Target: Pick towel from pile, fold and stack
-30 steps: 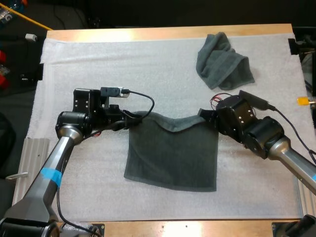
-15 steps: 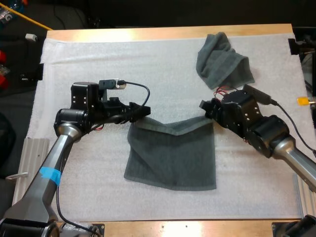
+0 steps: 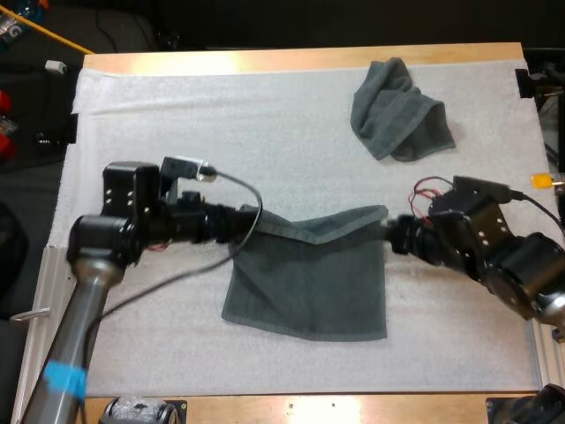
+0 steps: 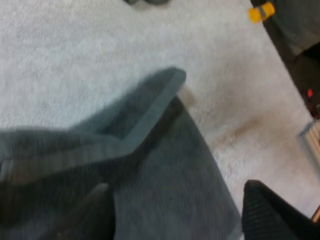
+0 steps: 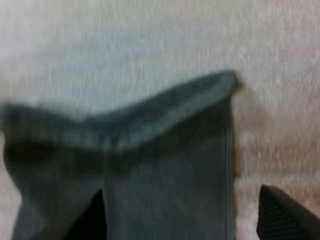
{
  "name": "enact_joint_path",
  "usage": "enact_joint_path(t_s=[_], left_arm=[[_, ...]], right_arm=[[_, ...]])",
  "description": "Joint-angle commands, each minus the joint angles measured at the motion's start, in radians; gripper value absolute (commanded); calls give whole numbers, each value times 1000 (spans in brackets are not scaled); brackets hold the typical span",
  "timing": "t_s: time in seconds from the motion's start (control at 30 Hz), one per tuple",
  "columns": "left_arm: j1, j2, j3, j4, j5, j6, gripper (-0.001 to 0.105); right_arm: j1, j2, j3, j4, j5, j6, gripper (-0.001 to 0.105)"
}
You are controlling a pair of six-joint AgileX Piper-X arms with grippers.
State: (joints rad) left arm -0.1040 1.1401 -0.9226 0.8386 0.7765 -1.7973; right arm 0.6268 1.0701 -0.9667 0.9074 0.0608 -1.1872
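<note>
A dark grey-green towel (image 3: 305, 278) lies folded on the white mat, its far edge folded over in a shallow V. My left gripper (image 3: 243, 221) is at the towel's far left corner, and in the left wrist view (image 4: 177, 200) its fingers (image 4: 265, 212) stand apart above the cloth. My right gripper (image 3: 395, 237) is just off the towel's far right corner (image 5: 220, 82), open (image 5: 180, 205) with fingers (image 5: 282, 215) wide and holding nothing. A crumpled towel (image 3: 397, 110) lies at the far right of the mat.
Bare white mat (image 3: 221, 115) stretches across the far left and along the near side of the folded towel. The wooden table edge (image 3: 300, 58) runs along the far side.
Both grippers have opened and let go of the towel's far edge, which has dropped onto the mat. The two arms have risen a little, still near the towel's far corners.
</note>
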Motion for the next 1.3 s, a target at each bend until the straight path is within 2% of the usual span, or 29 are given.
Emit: enact_joint_path(t_s=[0.0,0.07,0.1,0.2,0.3,0.5,0.6,0.77,1.17,1.27], left_arm=[[0,-36,-7,47,-30,31,54],[0,-77,-7,101,-59,48,54],[0,-102,-7,133,-78,54,54],[0,-178,-7,214,-119,54,54],[-7,-250,-7,264,-187,56,54],[-6,-356,-5,352,-250,53,54],[-6,-394,-5,410,-264,53,54],[-6,-455,-5,487,-291,53,54],[-6,-476,-5,557,-295,53,54],[-6,-476,-5,557,-295,53,54]], right_arm=[[12,-11,-4,29,-19,-41,60],[36,-17,-4,43,-20,-78,54],[55,-17,-4,48,-20,-85,48],[102,-17,-4,44,-17,-85,34],[131,-17,-4,39,-13,-85,24],[136,-15,-4,39,-20,-93,0],[136,-2,-4,33,-34,-96,0],[136,73,-4,2,-115,-120,0],[136,323,-12,-195,-222,-123,0],[136,388,-29,-232,-222,-123,0]])
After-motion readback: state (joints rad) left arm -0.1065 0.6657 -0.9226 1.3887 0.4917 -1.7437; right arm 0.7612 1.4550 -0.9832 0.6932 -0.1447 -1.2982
